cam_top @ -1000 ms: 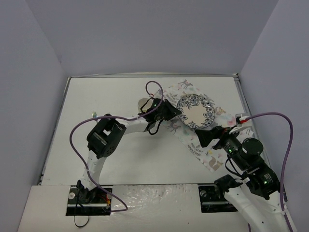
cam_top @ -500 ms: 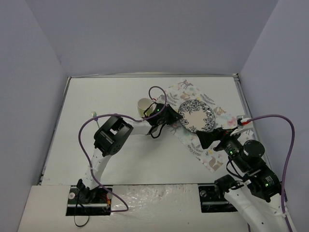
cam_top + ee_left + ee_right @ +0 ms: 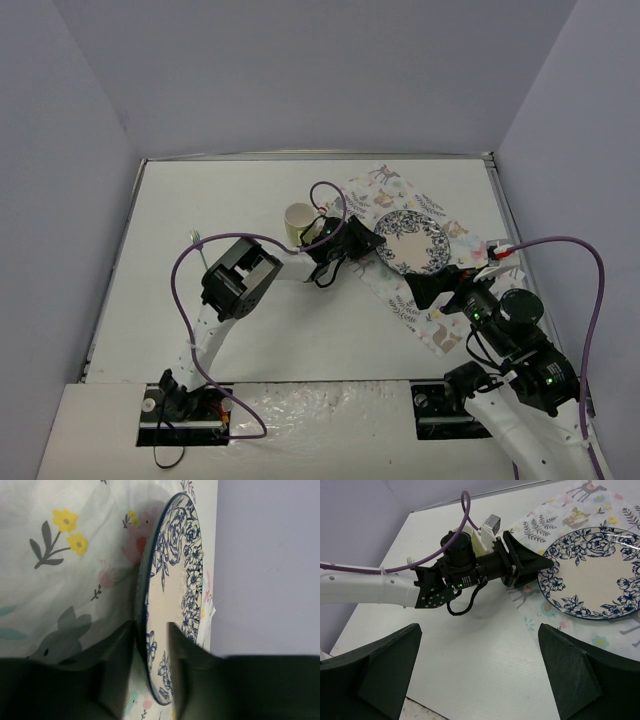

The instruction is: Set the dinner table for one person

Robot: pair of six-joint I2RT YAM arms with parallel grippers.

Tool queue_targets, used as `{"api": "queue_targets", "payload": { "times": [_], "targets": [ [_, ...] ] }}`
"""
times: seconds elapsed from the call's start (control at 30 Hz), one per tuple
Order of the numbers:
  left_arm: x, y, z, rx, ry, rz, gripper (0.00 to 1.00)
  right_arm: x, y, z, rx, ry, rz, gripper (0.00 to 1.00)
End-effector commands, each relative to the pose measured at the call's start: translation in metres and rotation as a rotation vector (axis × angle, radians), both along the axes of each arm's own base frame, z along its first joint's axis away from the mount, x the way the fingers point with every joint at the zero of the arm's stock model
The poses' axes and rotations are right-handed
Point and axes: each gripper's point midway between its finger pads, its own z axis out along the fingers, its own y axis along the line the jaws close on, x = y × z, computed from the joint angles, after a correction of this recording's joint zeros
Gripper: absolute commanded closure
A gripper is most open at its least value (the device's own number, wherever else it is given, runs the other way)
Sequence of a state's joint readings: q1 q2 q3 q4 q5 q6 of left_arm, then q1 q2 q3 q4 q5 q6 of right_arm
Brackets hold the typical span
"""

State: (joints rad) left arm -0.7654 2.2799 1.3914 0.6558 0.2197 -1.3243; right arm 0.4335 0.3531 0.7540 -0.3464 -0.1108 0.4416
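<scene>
Well, item by item from the left: the dinner table (image 3: pixel 180 300), a white top with a thin metal rim, is lying mostly bare on that side, with one small pale fork (image 3: pixel 197 239) near the left arm's cable. Next, a cream cup (image 3: pixel 296 221) is sitting on the bare table just left of the cloth, not on it, its mouth showing. Beside it the left gripper (image 3: pixel 371 243) is reaching across to the plate, its jaws standing narrowly apart astride the left rim, one finger under and one over. A strip of the plate's face is showing between the upper finger and the rim, so I am reading this as a loose straddle and not a pinch. The plate (image 3: pixel 412 241), cream with a blue floral border, is lying flat on the pastel animal-print cloth (image 3: pixel 432 325), which is running askew across the table's right half. Furthest right, the right gripper (image 3: pixel 479 630) is hovering well up over the cloth's near end, its jaws gaping as wide as they go and holding nothing. As for progress, I am judging the setting partly made: cloth down, plate on it, cup close by. The only cutlery I can make out is the fork on the left, the cup is wanting a proper place, and the cloth is wanting squaring.
</scene>
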Motion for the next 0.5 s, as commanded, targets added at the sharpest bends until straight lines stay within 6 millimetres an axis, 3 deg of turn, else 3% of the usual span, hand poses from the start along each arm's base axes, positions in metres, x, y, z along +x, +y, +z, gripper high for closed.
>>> {"api": "queue_targets", "payload": {
  "times": [0.0, 0.13, 0.27, 0.47],
  "targets": [
    [0.007, -0.013, 0.109, -0.211, -0.183, -0.011, 0.53, 0.006, 0.001, 0.009, 0.015, -0.039, -0.007, 0.00],
    [0.007, -0.011, 0.113, -0.184, -0.181, -0.009, 0.35, 0.006, 0.000, 0.011, 0.018, -0.049, -0.012, 0.00],
    [0.000, -0.009, 0.116, -0.145, -0.172, -0.022, 0.25, 0.006, -0.002, 0.015, 0.014, -0.060, -0.022, 0.00],
    [-0.018, 0.000, 0.144, 0.014, -0.228, -0.046, 0.07, 0.006, -0.006, 0.020, 0.002, -0.079, -0.036, 0.00]
  ]
}}
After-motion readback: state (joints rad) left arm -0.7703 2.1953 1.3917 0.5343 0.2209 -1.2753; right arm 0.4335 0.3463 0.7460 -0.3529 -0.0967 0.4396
